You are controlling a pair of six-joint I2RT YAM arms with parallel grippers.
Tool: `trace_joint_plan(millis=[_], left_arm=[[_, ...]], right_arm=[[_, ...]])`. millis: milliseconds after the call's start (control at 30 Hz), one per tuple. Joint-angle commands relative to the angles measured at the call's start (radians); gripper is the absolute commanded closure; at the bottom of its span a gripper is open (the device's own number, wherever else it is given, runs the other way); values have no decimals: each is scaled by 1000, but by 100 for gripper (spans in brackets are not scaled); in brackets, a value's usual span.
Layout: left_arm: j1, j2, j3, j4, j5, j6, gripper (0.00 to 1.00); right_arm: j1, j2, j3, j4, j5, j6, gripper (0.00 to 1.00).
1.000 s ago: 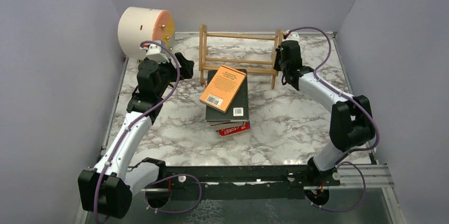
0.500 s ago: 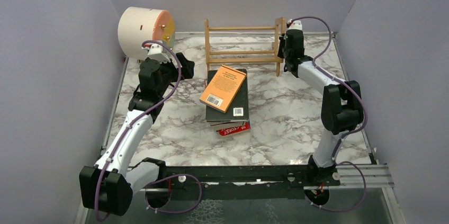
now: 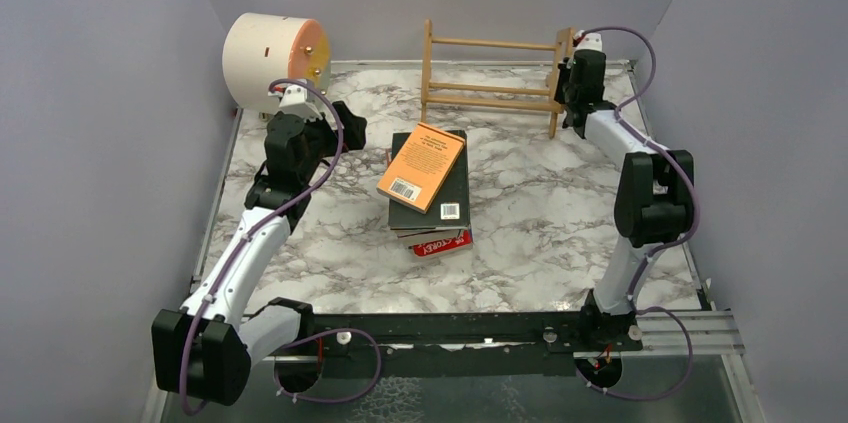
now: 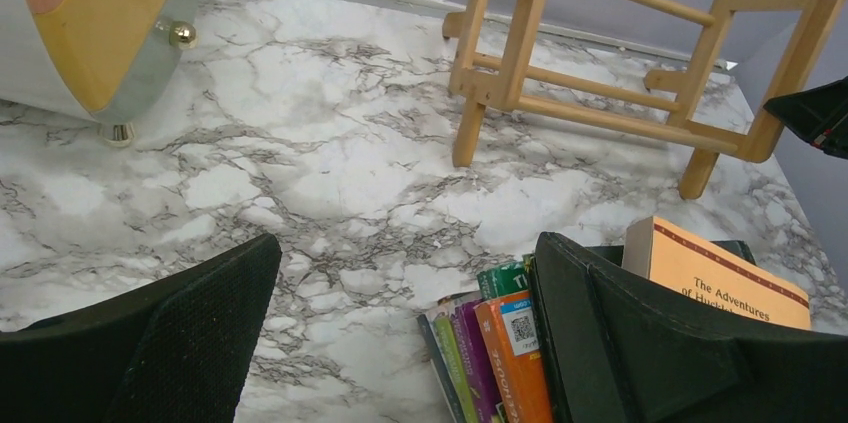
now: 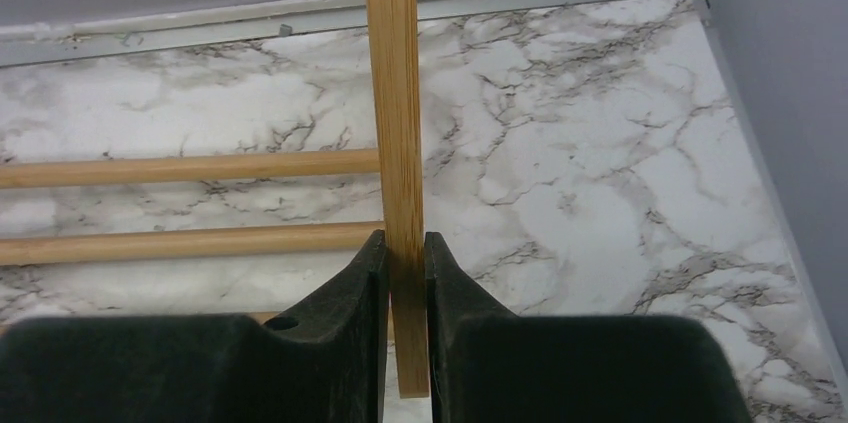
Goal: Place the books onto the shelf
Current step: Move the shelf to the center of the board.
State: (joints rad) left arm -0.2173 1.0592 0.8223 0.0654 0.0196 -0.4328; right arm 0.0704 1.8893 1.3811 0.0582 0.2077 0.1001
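Your right gripper (image 5: pixel 405 243) sits bottom centre of frame, black fingers (image 5: pixel 362 288) pinched on upright post (image 5: pixel 392 93) of shelf (image 5: pixel 190 168). Post runs from top edge down through jaws, one finger on each side, no gap visible to you. Post's lower end shows just below fingertips. Four rails (image 5: pixel 180 243) leave post toward left edge: one at top, two mid-frame, one lower, partly behind left finger. Marbled table (image 5: pixel 600 193) fills background. Pale strip (image 5: pixel 550 3) crosses upper frame. Grey wall (image 5: pixel 790 73) at right edge.
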Motion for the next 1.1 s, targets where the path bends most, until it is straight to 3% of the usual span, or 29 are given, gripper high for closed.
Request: trace_joint_plan(millis=[0, 200, 700, 1067], left_arm=[[-3, 27, -1, 47, -16, -16, 5], [-3, 82, 42, 43, 15, -10, 6], [-42, 101, 118, 44, -42, 1, 9], [-124, 128, 149, 38, -137, 24, 10]], right_arm=[[-29, -18, -56, 95, 36, -108, 99], [-67, -105, -242, 368, -15, -232, 99], [-256, -148, -359, 533, -343, -233, 99], [-296, -105, -361, 610, -344, -250, 99]])
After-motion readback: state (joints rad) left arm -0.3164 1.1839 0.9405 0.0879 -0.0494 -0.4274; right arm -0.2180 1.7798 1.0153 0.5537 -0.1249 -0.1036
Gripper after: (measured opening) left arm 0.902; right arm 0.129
